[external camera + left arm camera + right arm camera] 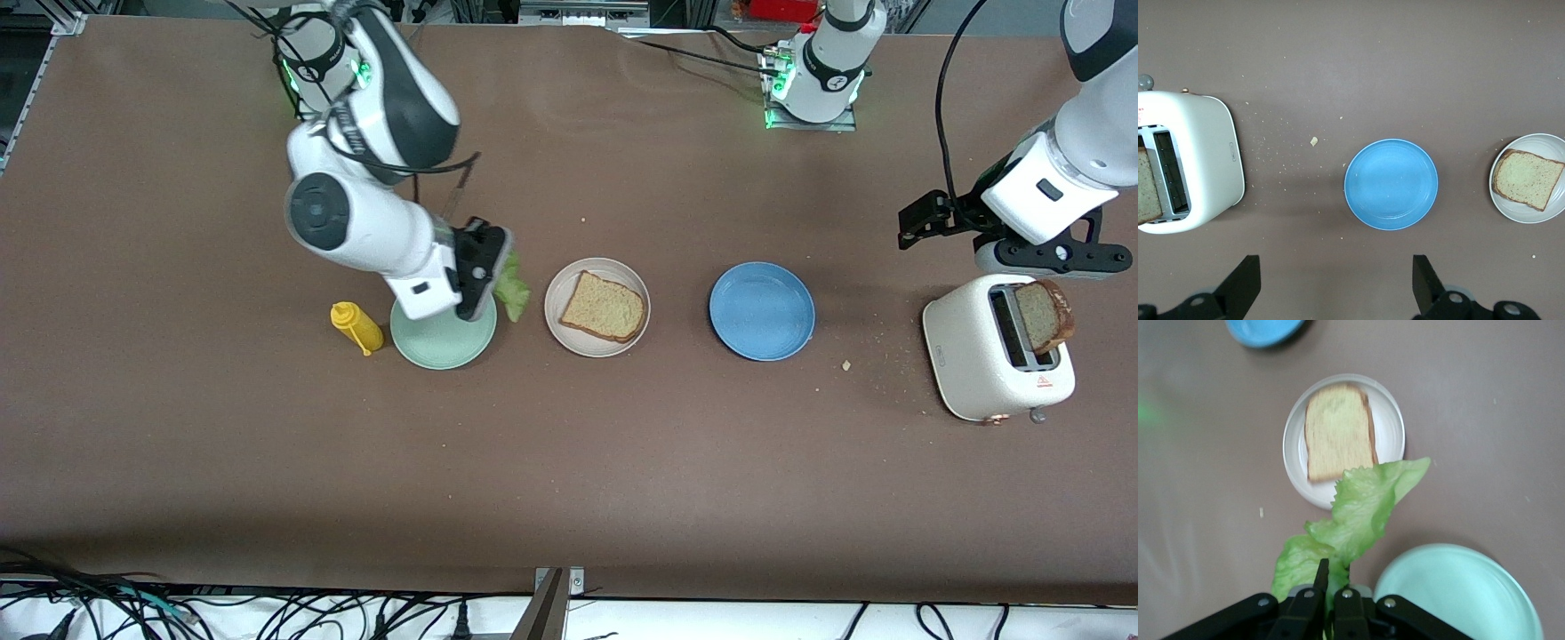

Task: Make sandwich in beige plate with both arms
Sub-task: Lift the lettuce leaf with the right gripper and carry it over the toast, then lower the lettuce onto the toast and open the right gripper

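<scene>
In right wrist view, lettuce (1358,513) partly visible

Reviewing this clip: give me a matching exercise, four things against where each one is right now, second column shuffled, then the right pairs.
Things:
1. lettuce leaf
2. bread slice
3. second bread slice
4. yellow bottle

Places:
A. standing in the toaster slot
B. on the table beside the mint-green plate
C. pinched in the right gripper
D. lying on the beige plate

Pairs: 1-C, 2-D, 3-A, 4-B
</scene>
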`<act>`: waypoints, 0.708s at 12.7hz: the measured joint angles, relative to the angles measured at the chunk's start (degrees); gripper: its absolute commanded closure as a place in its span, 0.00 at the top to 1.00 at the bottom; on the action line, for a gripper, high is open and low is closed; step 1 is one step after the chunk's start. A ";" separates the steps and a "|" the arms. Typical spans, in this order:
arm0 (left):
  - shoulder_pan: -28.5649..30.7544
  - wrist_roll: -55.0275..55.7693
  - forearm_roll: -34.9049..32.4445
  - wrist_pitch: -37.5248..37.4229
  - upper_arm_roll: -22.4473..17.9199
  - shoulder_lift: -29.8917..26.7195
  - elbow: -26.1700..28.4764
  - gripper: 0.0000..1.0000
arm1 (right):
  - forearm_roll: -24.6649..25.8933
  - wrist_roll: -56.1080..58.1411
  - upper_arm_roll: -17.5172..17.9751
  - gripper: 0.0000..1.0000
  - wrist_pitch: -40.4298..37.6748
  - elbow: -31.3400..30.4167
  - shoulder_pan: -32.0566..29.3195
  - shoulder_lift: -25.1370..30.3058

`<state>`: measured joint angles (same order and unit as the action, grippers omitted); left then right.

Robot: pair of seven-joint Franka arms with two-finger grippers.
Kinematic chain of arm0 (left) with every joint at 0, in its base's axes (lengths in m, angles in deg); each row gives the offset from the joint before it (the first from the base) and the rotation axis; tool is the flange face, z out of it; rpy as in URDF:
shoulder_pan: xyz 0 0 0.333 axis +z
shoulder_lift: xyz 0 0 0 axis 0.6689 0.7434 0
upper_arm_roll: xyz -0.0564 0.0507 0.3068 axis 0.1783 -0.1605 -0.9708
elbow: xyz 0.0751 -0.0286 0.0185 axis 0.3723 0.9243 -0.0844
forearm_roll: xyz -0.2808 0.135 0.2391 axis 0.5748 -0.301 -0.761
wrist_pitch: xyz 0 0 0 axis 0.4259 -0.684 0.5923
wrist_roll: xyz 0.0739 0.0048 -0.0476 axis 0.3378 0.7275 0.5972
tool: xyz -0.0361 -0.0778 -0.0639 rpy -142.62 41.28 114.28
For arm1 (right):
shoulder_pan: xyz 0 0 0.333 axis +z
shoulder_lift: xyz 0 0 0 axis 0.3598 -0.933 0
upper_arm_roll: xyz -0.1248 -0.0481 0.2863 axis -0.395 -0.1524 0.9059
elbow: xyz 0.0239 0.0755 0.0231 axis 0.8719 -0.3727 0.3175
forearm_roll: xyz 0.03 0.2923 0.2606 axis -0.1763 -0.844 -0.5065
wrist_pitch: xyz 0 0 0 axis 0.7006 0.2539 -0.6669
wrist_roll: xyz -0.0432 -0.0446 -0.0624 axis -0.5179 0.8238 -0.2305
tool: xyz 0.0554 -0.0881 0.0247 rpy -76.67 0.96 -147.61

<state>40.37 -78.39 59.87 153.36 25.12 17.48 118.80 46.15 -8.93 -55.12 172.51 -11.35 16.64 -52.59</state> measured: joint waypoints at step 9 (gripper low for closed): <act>-0.01 0.18 1.57 0.08 0.00 0.35 -0.01 1.00 | -2.49 -30.29 -5.86 0.00 26.19 12.43 18.64 -23.35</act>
<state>40.35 -78.21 61.44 153.44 25.12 17.83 118.79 43.66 -39.22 -60.98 198.70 1.08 35.28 -75.95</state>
